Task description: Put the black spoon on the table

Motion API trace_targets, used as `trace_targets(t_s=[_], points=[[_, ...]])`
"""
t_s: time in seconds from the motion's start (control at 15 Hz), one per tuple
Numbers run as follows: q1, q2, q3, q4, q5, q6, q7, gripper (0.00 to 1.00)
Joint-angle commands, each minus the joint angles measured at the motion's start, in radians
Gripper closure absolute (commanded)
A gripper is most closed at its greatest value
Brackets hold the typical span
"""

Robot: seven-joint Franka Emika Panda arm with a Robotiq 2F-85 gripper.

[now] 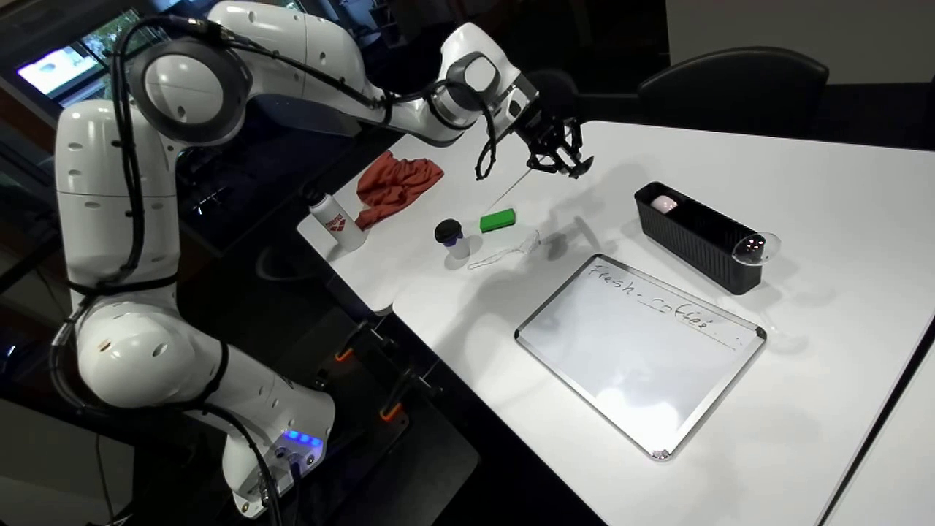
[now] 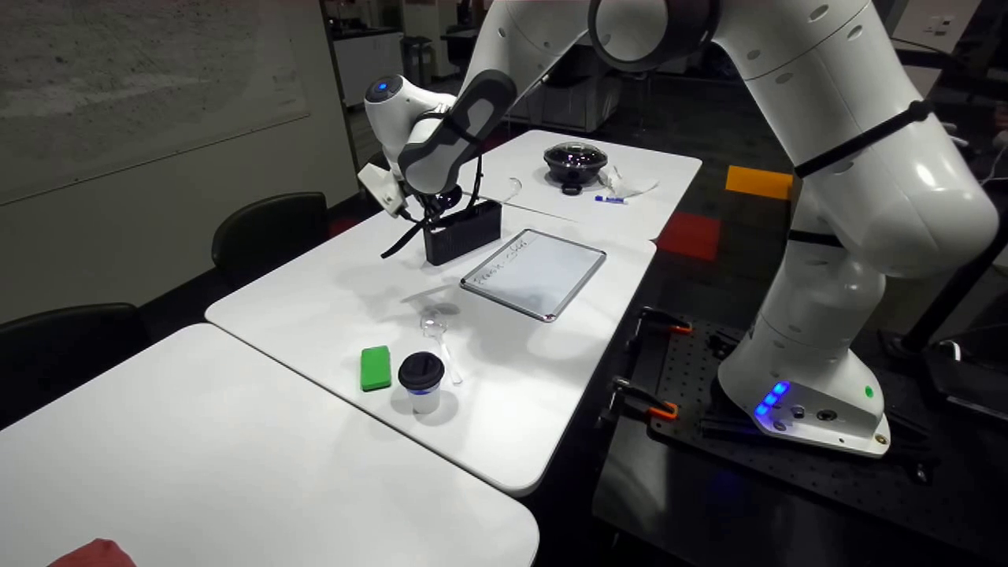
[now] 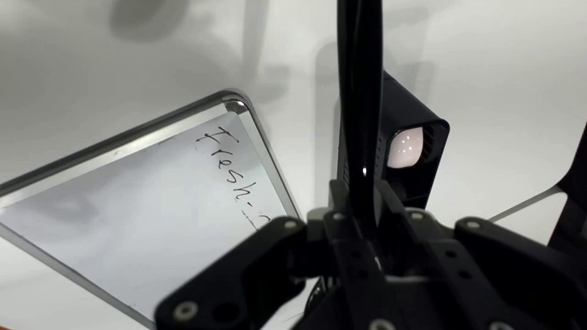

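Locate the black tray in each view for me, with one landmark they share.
Exterior view: black tray right of centre.
Exterior view: black tray just left of centre, upper half.
Wrist view: black tray right of centre, partly behind the black spoon.
Shared landmark: framed whiteboard with handwriting, beside the black tray.

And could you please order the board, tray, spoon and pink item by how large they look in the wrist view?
1. board
2. tray and spoon, unranked: the spoon is nearer and hides part of the tray
3. pink item
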Motion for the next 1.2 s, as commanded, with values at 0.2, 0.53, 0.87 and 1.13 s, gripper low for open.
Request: trace_targets(t_s=[0.2, 0.53, 0.87, 1.13], points=[[-0.035, 0.086, 0.087, 0.004, 0.203, 0.101, 0.008, 0.95], [-0.057, 0.159, 0.123, 0.001, 0.361, 0.231, -0.018, 0.95], [-0.07, 0.244, 0.135, 0.029, 0.458, 0.298, -0.027, 0.95], [-0.067, 0.271, 0.128, 0.025, 0.493, 0.348, -0.032, 0.95]])
